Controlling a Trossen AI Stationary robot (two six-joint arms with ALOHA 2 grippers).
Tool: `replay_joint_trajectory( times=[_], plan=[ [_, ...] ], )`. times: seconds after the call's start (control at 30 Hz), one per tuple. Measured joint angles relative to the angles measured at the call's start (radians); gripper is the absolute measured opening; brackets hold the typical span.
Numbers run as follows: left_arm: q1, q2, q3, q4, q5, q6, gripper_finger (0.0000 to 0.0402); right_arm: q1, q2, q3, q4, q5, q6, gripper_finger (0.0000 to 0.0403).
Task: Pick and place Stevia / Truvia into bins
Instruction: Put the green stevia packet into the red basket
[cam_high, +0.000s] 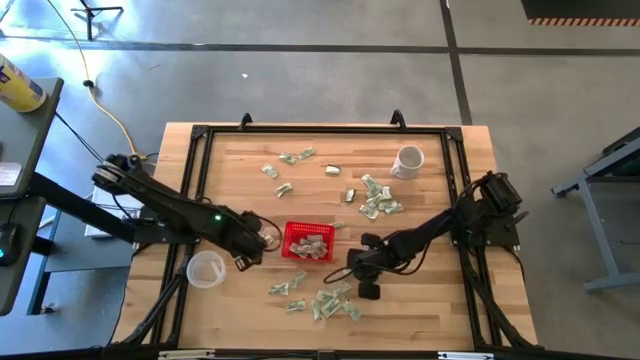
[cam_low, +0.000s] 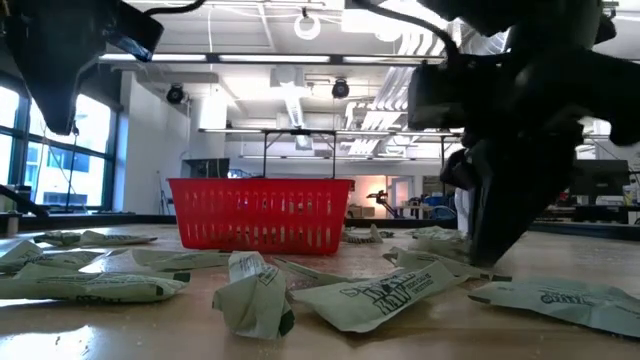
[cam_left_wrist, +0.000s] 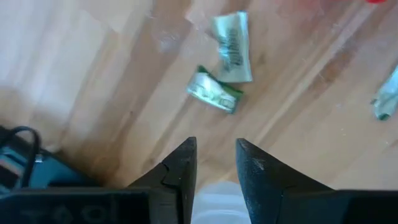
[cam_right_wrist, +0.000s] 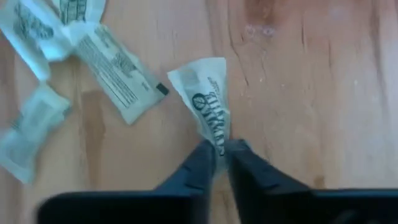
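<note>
Sachet (cam_right_wrist: 208, 106) is pinched by one end in the right gripper (cam_right_wrist: 221, 149), its long axis running straight out from the jaws. Basket (cam_high: 308, 241) sits mid-desk, just toward the left gripper (cam_high: 255, 243), which waits narrowly open.

Resting on a grey floor: a pale wooden table (cam_high: 230, 160) with a black frame round its edge. Sitting near the middle of the table: a red basket (cam_high: 308, 241) with a few packets inside. Standing at the far right: a white mug (cam_high: 407, 162). Standing near the left front edge: a clear plastic cup (cam_high: 205, 269). Lying scattered over the wood: green and white packets (cam_high: 377, 198), some beside the mug, some behind the basket, others in front of it (cam_high: 325, 300).
</note>
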Motion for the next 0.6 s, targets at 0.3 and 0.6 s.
replay_joint_trajectory(
  times=[0.3, 0.6],
  plan=[
    [0.001, -0.198, -0.271, 0.261, 0.022, -0.152, 0.0145, -0.027, -0.041, 0.149, -0.021, 0.071, 0.052, 0.0005],
    [0.000, -0.254, -0.352, 0.357, 0.029, -0.279, 0.0148, -0.127, -0.041, 0.298, -0.053, 0.142, -0.004, 0.0004]
  ],
)
